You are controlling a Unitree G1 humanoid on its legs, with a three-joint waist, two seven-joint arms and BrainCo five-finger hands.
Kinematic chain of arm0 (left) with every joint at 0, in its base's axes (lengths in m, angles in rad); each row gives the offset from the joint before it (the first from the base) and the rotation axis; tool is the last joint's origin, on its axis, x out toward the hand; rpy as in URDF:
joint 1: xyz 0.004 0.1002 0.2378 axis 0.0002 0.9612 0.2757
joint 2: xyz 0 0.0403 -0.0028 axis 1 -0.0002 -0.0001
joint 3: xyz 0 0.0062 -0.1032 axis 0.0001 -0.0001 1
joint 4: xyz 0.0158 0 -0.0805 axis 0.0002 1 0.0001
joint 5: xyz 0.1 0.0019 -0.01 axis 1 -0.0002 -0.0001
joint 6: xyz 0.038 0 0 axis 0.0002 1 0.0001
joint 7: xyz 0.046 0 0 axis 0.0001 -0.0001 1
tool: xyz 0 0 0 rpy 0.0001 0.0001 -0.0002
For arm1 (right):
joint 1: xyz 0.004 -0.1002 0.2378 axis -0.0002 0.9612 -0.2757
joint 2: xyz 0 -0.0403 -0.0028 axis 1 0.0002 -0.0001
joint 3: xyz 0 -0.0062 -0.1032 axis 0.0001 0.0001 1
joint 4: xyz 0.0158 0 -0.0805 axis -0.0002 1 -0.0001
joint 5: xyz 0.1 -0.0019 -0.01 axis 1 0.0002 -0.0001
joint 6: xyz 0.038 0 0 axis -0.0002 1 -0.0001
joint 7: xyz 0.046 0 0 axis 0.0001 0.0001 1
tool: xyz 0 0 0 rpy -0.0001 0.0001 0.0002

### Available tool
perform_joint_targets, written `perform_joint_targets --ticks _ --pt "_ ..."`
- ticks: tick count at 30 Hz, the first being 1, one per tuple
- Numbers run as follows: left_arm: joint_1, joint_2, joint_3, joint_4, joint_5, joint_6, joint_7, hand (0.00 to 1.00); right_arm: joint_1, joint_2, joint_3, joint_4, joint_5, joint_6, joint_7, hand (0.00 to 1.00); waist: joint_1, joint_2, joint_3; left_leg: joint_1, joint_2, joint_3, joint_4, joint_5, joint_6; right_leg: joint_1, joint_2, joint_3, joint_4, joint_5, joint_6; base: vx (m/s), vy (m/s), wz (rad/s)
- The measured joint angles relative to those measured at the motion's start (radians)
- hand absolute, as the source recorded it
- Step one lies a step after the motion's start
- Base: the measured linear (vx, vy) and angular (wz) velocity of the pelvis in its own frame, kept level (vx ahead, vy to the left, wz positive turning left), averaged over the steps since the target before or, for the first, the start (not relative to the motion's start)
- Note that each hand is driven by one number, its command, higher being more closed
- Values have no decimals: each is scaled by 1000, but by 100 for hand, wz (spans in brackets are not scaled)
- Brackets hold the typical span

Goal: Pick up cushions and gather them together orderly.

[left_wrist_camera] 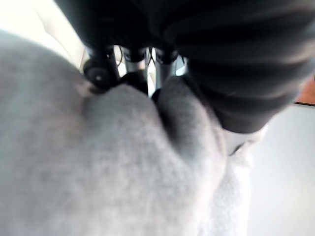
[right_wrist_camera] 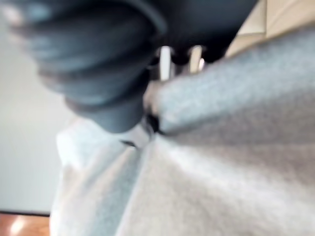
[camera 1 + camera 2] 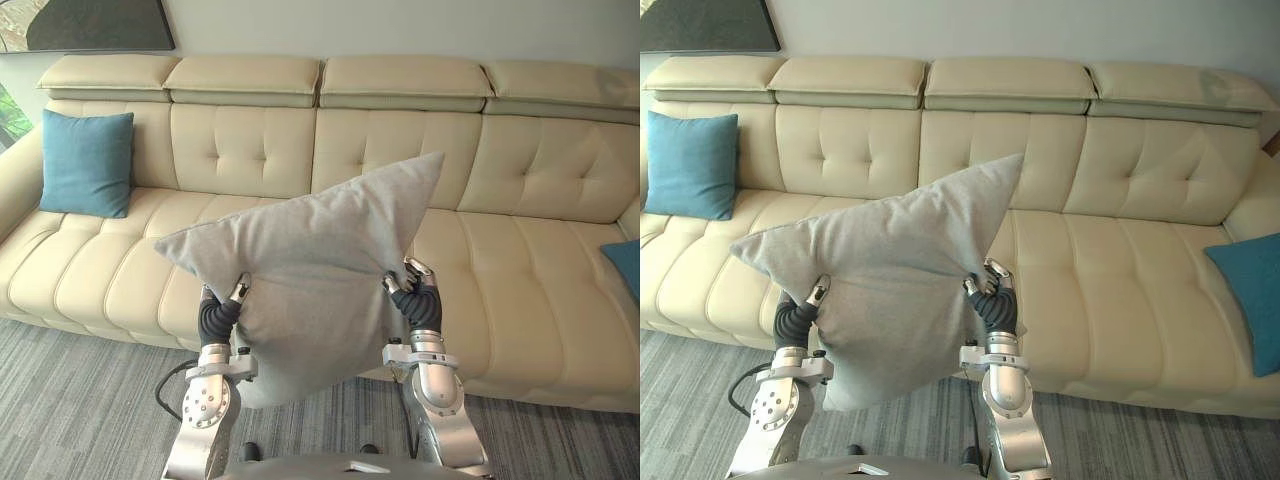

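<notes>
Grey cushion (image 3: 300, 265) — edges gripped in fingers (image 3: 239, 290) of left hand (image 3: 220, 315), right hand (image 3: 418, 298).

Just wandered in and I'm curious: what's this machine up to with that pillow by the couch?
The robot is holding a grey cushion up in the air in front of the cream sofa. It grips one side with its left robot hand and the other with its right robot hand. One teal cushion leans at the sofa's left end and a second teal cushion lies at its right end, so the cushions are not gathered yet.
</notes>
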Motion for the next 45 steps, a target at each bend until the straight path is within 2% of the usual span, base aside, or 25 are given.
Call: perform_joint_targets --ticks 7,10,12,13,15,16,17,18,19,21,22,23,24,25,26,28,33,34,35,37,39,41,42,44,45 --pt "-32 -14 34 14 8 18 -23 100 -18 36 -27 39 52 0 54 100 -2 -32 8 2 0 46 -5 -3 2 -33 -1 41 11 9 2 -8 -4 -18" --pt "-51 -15 51 14 10 18 -14 100 -67 36 -25 39 51 0 54 100 5 -52 19 -28 3 86 74 -55 8 -80 -12 76 63 -3 8 -44 21 -39" --pt "-64 -21 56 13 19 18 -6 100 -89 36 -28 39 51 0 51 100 -2 -66 34 -56 -1 95 173 -120 20 -110 -36 88 146 -44 21 -40 65 -20" --pt "-78 -22 59 13 28 18 6 100 -90 35 -29 39 51 -1 49 100 -4 -81 49 -75 -2 95 265 -187 22 -132 -52 85 242 -84 20 -58 80 -7" --pt "-89 -20 66 13 37 18 8 100 -92 35 -25 41 50 0 49 100 -14 -92 78 -75 0 86 310 -222 34 -152 -63 74 351 -86 16 -69 102 8" --pt "-97 -3 64 12 40 18 8 100 -99 34 -25 42 50 0 51 100 -23 -94 88 -69 -1 67 286 -215 50 -211 -72 60 468 -45 -14 -43 126 31" --pt "-99 0 68 13 43 18 10 100 -105 28 -26 43 49 -1 53 100 -32 -77 104 -55 1 50 249 -204 67 -249 -66 59 507 -44 -44 -1 85 31" --pt "-100 1 71 13 44 17 14 100 -107 29 -26 46 49 -1 53 100 -36 -76 105 -45 3 36 226 -195 79 -251 -51 59 487 -74 -40 86 57 20" --pt "-117 1 82 13 46 16 28 100 -135 33 -25 63 49 -1 55 100 -35 -78 111 -31 14 19 178 -176 109 -241 4 54 354 -117 -34 138 5 12" --pt "-143 6 95 23 47 16 30 100 -166 33 -28 84 49 -2 56 100 -37 -85 118 -31 4 0 165 -171 99 -230 52 33 153 -54 -26 154 -36 18" --pt "-155 12 93 29 49 16 29 100 -161 33 -28 81 50 -5 56 100 -48 -92 124 -29 -17 -18 171 -174 82 -222 48 39 101 -32 -31 133 -90 60" --pt "-162 14 87 42 50 16 26 100 -150 30 -31 79 50 -5 55 100 -69 -100 126 -28 -41 -45 187 -191 55 -210 35 58 94 3 -56 221 -163 99" --pt "-168 5 63 63 57 16 24 100 -132 14 -41 77 51 -5 56 100 -85 -72 137 -13 -35 -83 204 -216 31 -199 38 43 155 22 -72 221 -146 86" --pt "-166 1 53 64 57 16 23 100 -125 7 -46 73 51 -5 55 100 -86 -53 139 -13 -23 -91 205 -222 26 -202 44 27 174 2 -71 306 -161 69" --pt "-165 -18 38 64 57 16 19 100 -117 -18 -54 63 51 -5 55 100 -84 -8 137 -20 3 -105 204 -221 14 -214 60 -6 204 -35 -74 307 -112 34" --pt "-166 -52 34 64 56 16 4 100 -112 -43 -63 39 52 -5 55 100 -84 15 132 -26 41 -88 206 -188 -37 -198 88 -41 203 -51 -101 421 -141 30" --pt "-165 -63 24 66 46 14 1 100 -72 -47 -75 -78 52 -9 53 100 -84 16 130 -61 77 19 406 -186 -38 -108 106 -58 167 -66 -123 262 -31 7" --pt "-166 -63 24 66 43 8 1 100 -71 -46 -74 -82 53 -20 53 100 -83 18 129 -80 83 50 490 -182 -31 -80 104 -46 149 -68 -122 218 56 -22" --pt "-167 -64 25 66 43 6 -5 100 -65 -46 -74 -83 56 -21 53 100 -83 15 129 -127 87 69 606 -165 -1 -55 89 -27 129 -70 -126 202 97 -21" --pt "-159 -69 16 67 43 6 -22 100 -35 -43 -76 -85 82 -21 51 100 -65 16 130 -183 92 99 691 -256 30 -15 64 1 109 -84 -120 168 143 -15" --pt "-149 -71 16 67 43 7 -29 100 -17 -43 -76 -85 83 -20 51 100 -52 14 130 -223 84 91 646 -297 52 18 40 13 107 -99 -98 135 219 -21" --pt "-130 -81 16 59 43 7 -34 100 -9 -45 -72 -88 83 -20 51 100 -32 29 124 -209 67 65 427 -203 67 10 28 38 157 -131 -48 125 330 -42" --pt "-113 -80 14 43 43 6 -34 100 -9 -45 -70 -91 81 -20 51 100 -28 49 117 -202 72 20 379 -140 7 8 40 57 176 -164 -5 104 290 -35" --pt "-102 -47 18 46 41 8 -32 100 9 12 -63 -83 78 -16 52 100 -30 0 105 -171 12 47 354 -144 23 1 -20 92 189 -166 -2 95 267 -18" --pt "-101 -40 18 46 35 8 -32 100 7 22 -64 -83 75 -16 53 100 -31 -8 102 -160 0 61 342 -142 31 4 -34 95 184 -165 -2 62 200 -10"
